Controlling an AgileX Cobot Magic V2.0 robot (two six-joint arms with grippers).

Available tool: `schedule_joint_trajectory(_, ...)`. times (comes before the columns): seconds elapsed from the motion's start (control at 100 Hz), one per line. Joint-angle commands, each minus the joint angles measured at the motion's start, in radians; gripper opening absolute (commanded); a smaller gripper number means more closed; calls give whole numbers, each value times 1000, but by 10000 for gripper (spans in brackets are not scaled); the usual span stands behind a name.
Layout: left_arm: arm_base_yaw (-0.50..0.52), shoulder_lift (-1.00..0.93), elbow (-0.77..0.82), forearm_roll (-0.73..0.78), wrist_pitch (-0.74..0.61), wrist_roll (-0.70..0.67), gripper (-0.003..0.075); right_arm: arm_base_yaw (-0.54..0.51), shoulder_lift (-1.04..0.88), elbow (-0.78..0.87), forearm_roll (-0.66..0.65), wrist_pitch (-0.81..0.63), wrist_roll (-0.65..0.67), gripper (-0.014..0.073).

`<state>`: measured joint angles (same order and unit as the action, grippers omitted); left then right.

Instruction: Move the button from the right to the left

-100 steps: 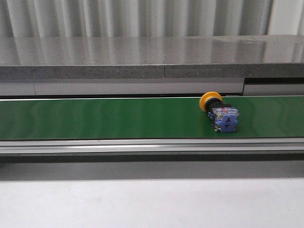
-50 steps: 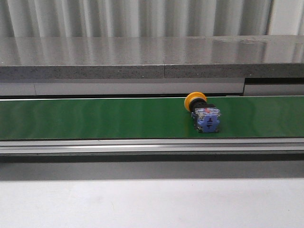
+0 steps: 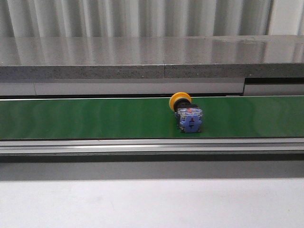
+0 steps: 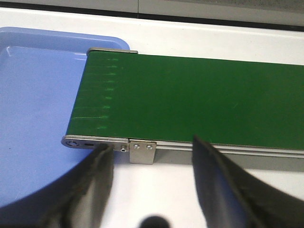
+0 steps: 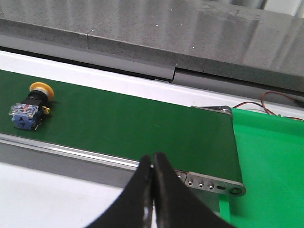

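Note:
The button lies on its side on the green belt, yellow cap toward the back, blue block toward the front, a little right of the belt's middle. The right wrist view also shows the button, far from my right gripper, whose fingers are shut together with nothing between them near the belt's right end. Over the white table by the belt's left end, my left gripper stands open and empty. Neither gripper appears in the front view.
A blue tray sits beyond the belt's left end. At the belt's right end there is a green tray, with red wires behind it. A grey stone ledge runs behind the belt. White table lies in front.
The button has travelled left along the belt, from the right part to near the middle, keeping the same orientation.

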<state>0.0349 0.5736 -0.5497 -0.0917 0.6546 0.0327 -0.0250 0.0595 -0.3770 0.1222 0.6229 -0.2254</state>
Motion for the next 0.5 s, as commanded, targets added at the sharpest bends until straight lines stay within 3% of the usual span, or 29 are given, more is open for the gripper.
schedule_joint_trajectory(0.0, -7, 37, -49, -22, -97, -10, 519, 2, 13, -23, 6, -81, -8, -67)
schedule_joint_trajectory(0.31, -12, 250, -176, -44, -63, -10, 523, 2, 13, -23, 6, -81, -8, -67)
schedule_joint_trajectory(0.49, -110, 387, -282, -44, -61, -11, 522, 2, 13, -23, 6, -81, -8, -67)
